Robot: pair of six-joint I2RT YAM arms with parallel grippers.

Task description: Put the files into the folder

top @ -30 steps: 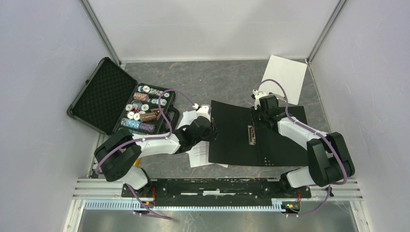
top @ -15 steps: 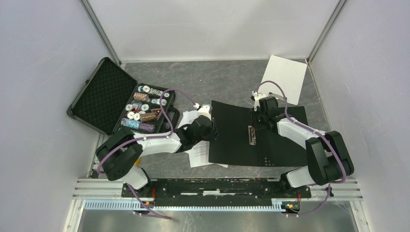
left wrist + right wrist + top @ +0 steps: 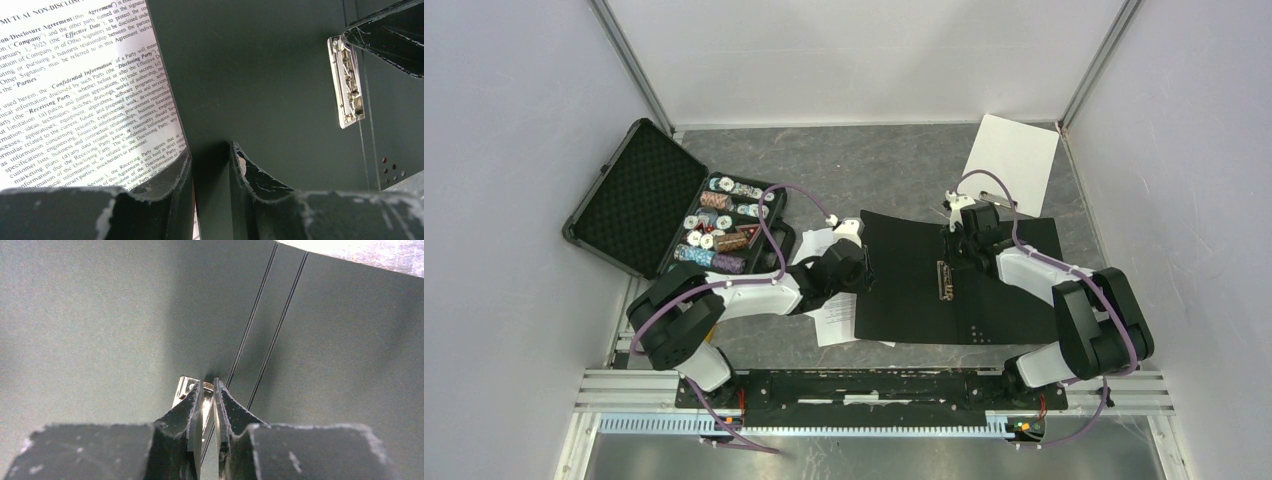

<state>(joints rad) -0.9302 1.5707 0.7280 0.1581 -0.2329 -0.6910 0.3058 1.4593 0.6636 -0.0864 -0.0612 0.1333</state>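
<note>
Clip-opening step: right end effector (image 3: 208, 382) pinches metal clip (image 3: 345, 85) of folder (image 3: 904, 290). Left end effector (image 3: 210, 150) straddles folder edge, grip unclear. Next: lift clip, slide files (image 3: 75, 90) under.

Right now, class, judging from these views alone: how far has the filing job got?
Done: the folder lies open, black inside up. In hand: the left hand is open at its left cover edge; the right hand grips the metal clip. Left: the files lie outside by that edge, not yet in.
</note>
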